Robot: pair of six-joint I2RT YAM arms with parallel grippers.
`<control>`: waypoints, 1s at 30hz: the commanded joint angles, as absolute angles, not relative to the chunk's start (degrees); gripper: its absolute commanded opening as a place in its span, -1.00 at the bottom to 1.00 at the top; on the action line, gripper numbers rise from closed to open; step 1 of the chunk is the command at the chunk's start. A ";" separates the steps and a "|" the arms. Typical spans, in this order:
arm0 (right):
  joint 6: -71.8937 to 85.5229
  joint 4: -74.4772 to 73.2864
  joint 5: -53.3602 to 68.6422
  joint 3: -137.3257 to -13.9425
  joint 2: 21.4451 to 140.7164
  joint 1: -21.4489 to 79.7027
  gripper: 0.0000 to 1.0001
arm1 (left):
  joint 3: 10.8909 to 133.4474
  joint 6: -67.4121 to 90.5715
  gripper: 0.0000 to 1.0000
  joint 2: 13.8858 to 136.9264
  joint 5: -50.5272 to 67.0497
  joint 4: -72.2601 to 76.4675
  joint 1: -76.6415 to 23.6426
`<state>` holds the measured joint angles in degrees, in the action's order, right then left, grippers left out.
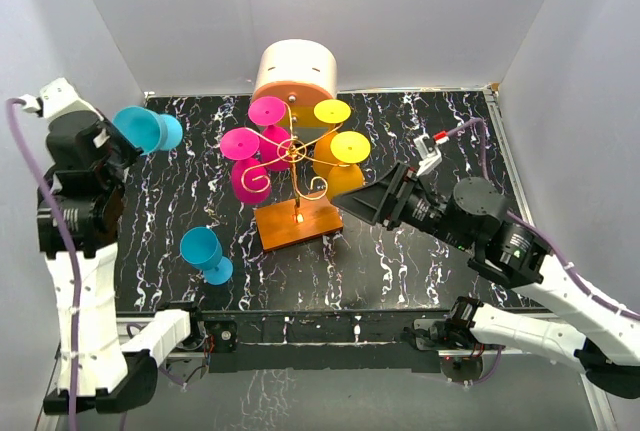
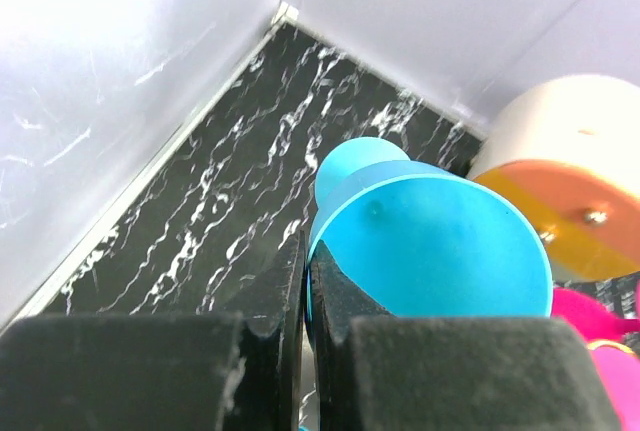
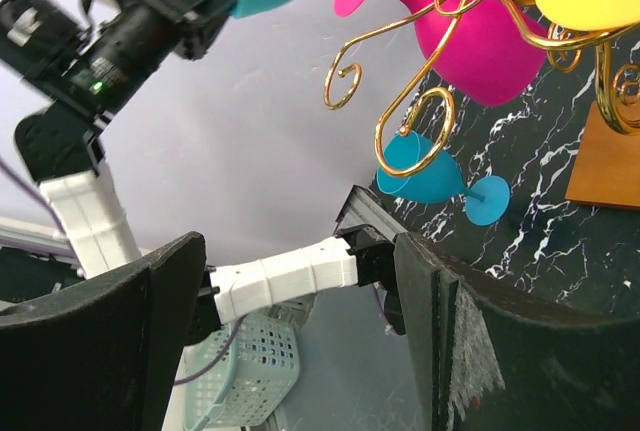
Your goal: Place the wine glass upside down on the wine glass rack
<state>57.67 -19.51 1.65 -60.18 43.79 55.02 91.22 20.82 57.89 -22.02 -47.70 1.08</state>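
Presently, entries run left to right.

**Left arm:** folded upright at the far left, wrist high above the table point(image 1: 420, 261) and turned toward the rack.

**Left gripper point(image 2: 305, 296):** jaws closed tight, pinching the bowl rim of the glass.

**Glass point(image 1: 145, 129):** blue, held in the air at the far left, well apart from the rack. It lies roughly level, with the bowl at the fingers and the foot pointing right. It is not yet inverted.

**Spare glass point(image 1: 205, 254):** blue, on the table near left of the rack. It appears to lie on its side, and nothing touches it.

**Rack point(image 1: 297, 223):** gold wire on an orange base, at mid-table.
- Pink glasses point(image 1: 242, 144) hang on its left side.
- Yellow glasses point(image 1: 350, 146) hang on its right side.
- The right wrist view shows bare scrolls on the near left side.

**Cylinder point(image 1: 295, 71):** cream and orange, just behind the rack. It plays no part in the task.

**Right arm:** stretched high from the near right, wrist aimed at the rack's right side.

**Right gripper point(image 1: 352, 199):** fingers spread wide with nothing between them, close to the yellow glasses.

**Progress:** the pickup and lift look complete. What probably remains:
- carry the glass rightward to the rack;
- turn it bowl down;
- slide the stem into a free scroll so the foot catches;
- let go.

**Risk:** a rim pinch may slip during the turn.
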 commanded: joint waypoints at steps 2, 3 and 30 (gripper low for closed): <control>60.38 -14.38 1.88 -65.41 46.82 55.11 0.48 | 94.85 23.73 -1.00 52.60 -19.30 -43.70 1.58; 60.91 -13.87 2.00 -66.06 47.71 55.11 0.48 | 95.07 24.47 -1.00 51.74 -18.02 -42.58 1.54; 74.67 -3.89 -16.24 -74.64 56.63 55.11 0.36 | 82.72 49.31 -1.00 50.40 37.07 -1.95 -0.25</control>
